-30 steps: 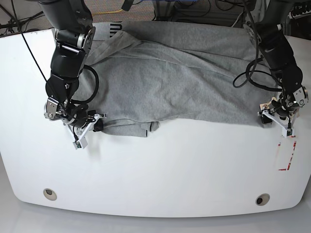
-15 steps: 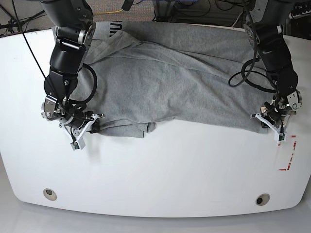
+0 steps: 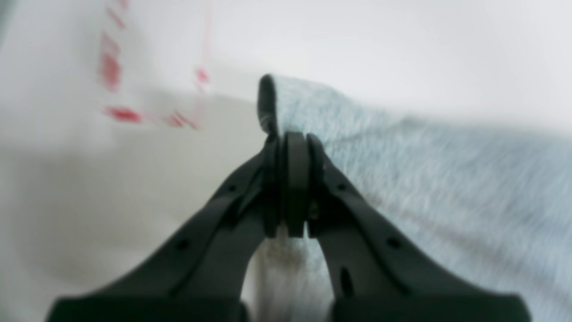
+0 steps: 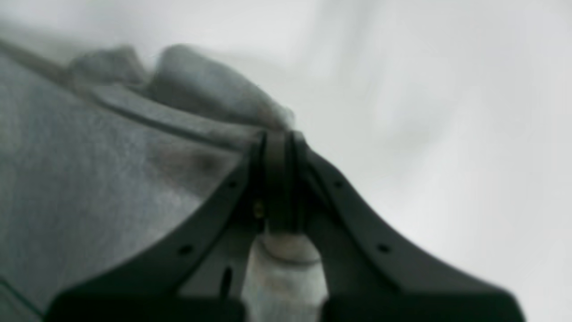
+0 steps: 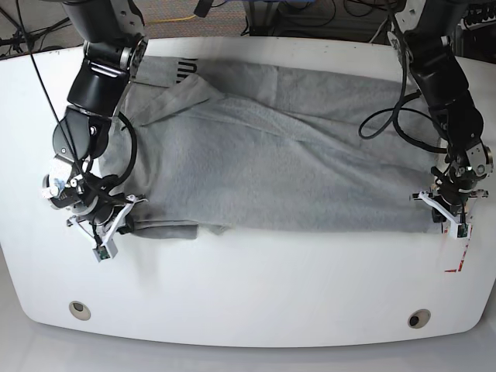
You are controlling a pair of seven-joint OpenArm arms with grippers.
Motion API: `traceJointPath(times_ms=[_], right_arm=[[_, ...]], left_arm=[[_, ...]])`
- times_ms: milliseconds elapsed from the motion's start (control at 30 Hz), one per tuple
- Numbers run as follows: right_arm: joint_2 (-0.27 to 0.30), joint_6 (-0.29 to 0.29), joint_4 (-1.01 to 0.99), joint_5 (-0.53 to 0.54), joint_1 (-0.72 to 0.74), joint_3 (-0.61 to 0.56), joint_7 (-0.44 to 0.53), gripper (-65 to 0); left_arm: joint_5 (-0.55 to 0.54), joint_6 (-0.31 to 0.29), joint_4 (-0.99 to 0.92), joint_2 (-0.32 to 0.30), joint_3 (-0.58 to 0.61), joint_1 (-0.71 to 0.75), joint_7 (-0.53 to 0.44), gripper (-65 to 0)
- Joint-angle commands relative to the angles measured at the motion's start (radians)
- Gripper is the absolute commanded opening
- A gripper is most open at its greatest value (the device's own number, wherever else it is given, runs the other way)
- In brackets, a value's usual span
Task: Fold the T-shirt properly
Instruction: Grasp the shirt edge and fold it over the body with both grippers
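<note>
The heather-grey T-shirt (image 5: pixel 271 155) lies spread across the white table (image 5: pixel 256 279), with black lettering (image 5: pixel 184 68) peeking out at its far left. My left gripper (image 5: pixel 443 211) is at the shirt's near right corner. In the left wrist view the left gripper (image 3: pixel 290 147) is shut on a fold of the T-shirt (image 3: pixel 424 179). My right gripper (image 5: pixel 116 222) is at the near left corner, where the cloth is bunched. The right wrist view shows this gripper (image 4: pixel 277 147) shut on the T-shirt's (image 4: pixel 89 179) rolled edge.
Red dashed tape marks (image 5: pixel 457 260) lie on the table just in front of the left gripper, and show again as red marks (image 3: pixel 120 112) in the left wrist view. Two round inserts (image 5: pixel 78 309) (image 5: pixel 418 318) sit near the front edge. Cables hang behind the table.
The left gripper has shut on the shirt's right corner. Both grippers have moved outward and nearer the front edge, and the shirt now lies wider and flatter.
</note>
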Motion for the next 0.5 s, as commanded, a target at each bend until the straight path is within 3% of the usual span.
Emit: traceJointPath(times_ms=[0,233,467], right_arm=[[0.012,-0.002,0.094,0.01,0.004,0.005,-0.022,-65.0],[0.011,-0.002,0.314,0.01,-0.078,0.011,-0.14,-65.0],[-0.023,-0.002,0.554,0.012,-0.236,0.019,-0.231,-65.0]], left_arm=[[-0.002,0.003,0.079,-0.016,0.0,0.007,-0.014,-65.0],[-0.002,-0.115,0.167,-0.011,0.0,0.082,-0.014,-65.0],[-0.002,-0.128,0.179,-0.014,-0.011,0.168,-0.014,-65.0]])
